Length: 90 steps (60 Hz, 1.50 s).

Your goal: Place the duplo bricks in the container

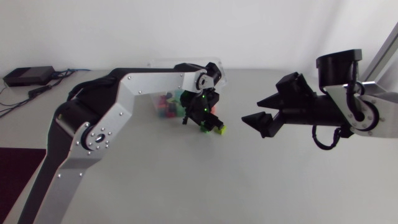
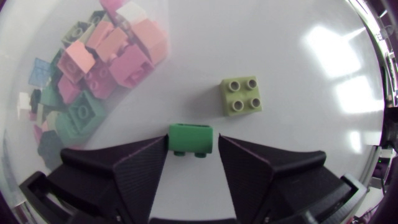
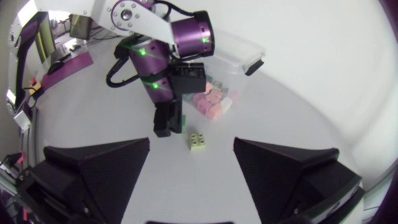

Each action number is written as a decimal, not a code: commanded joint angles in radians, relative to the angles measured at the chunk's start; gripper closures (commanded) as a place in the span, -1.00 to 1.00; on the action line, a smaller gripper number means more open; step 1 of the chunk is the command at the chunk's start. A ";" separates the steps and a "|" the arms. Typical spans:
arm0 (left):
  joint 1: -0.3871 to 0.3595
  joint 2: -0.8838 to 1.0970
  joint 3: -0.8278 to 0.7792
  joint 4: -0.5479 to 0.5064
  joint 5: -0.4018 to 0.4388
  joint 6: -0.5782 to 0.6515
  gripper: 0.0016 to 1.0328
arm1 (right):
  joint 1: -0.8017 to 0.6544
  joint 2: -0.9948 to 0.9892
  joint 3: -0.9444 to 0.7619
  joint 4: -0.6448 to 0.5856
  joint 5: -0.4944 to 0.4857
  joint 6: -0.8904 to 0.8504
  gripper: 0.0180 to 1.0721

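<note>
Green plastic sits at the centre of the work: a small dark-green duplo brick [image 2: 191,138] lies between the two broad fingers of the left gripper [image 2: 193,155], one finger on each side. The brick is still resting on the pale grey table [image 1: 186,180]. Just ahead of that gripper a square lime-green duplo brick with four studs [image 2: 241,95] lies studs-up on the table. Off to one side stands the clear plastic container [image 3: 239,46], already holding a heap of pink, peach and green bricks [image 2: 93,68].

The right gripper [image 1: 253,110] hangs well apart from the bricks, its fingers spread wide and holding nothing.

I judge the step in hand to be the grasp. The dark-green brick is not yet grasped, and the next move calls for closing the fingers on it, lifting it high enough to pass over the container's wall, swinging across to the heap, and then opening the fingers. The lime-green brick would be left to fetch. It lies close to the dark-green one, so the lift should go up rather than forward, or the arm may knock it.
</note>
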<state>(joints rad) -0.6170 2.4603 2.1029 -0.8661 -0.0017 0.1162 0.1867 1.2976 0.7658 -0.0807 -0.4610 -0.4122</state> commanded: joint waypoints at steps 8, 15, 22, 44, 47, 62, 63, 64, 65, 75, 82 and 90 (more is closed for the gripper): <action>-0.006 0.032 0.000 -0.016 0.003 -0.032 0.24 | -0.012 0.028 -0.028 -0.007 -0.010 -0.063 -0.79; 0.005 -0.011 -0.050 -0.014 0.003 -0.033 0.29 | -0.027 0.114 0.012 -0.007 -0.010 -0.106 -0.79; 0.014 -0.135 -0.182 0.019 0.005 -0.021 0.29 | -0.041 0.252 0.073 -0.010 -0.019 -0.169 -0.79; 0.026 -0.558 -0.524 0.139 0.005 0.002 0.29 | 0.026 0.585 0.325 -0.090 -0.022 -0.231 -0.79; 0.028 -0.603 -0.552 0.165 0.003 0.011 0.29 | 0.043 0.614 0.360 -0.113 -0.018 -0.232 -0.79; 0.080 -0.699 -0.566 0.237 0.003 0.020 0.29 | 0.123 0.769 0.529 -0.208 0.071 -0.247 -0.67; 0.083 -0.704 -0.567 0.245 0.003 0.020 0.29 | 0.125 0.778 0.535 -0.209 0.076 -0.247 -0.63; 0.085 -0.705 -0.567 0.249 0.003 0.020 0.29 | 0.126 0.784 0.541 -0.212 0.076 -0.247 -0.60; 0.091 -0.705 -0.567 0.256 0.003 0.020 0.29 | 0.126 0.792 0.552 -0.217 0.076 -0.247 -0.56; 0.137 -0.705 -0.566 0.332 0.003 0.022 0.29 | 0.123 0.853 0.621 -0.248 0.096 -0.254 -0.29; 0.168 -0.701 -0.557 0.378 0.011 0.020 0.29 | 0.120 0.875 0.639 -0.257 0.101 -0.258 -0.18; 0.186 -0.701 -0.552 0.406 0.012 0.020 0.29 | 0.122 0.882 0.641 -0.264 0.105 -0.263 -0.14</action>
<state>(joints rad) -0.4419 1.7752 1.5616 -0.4793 0.0021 0.1310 0.3115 2.1521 1.3930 -0.3248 -0.3637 -0.6491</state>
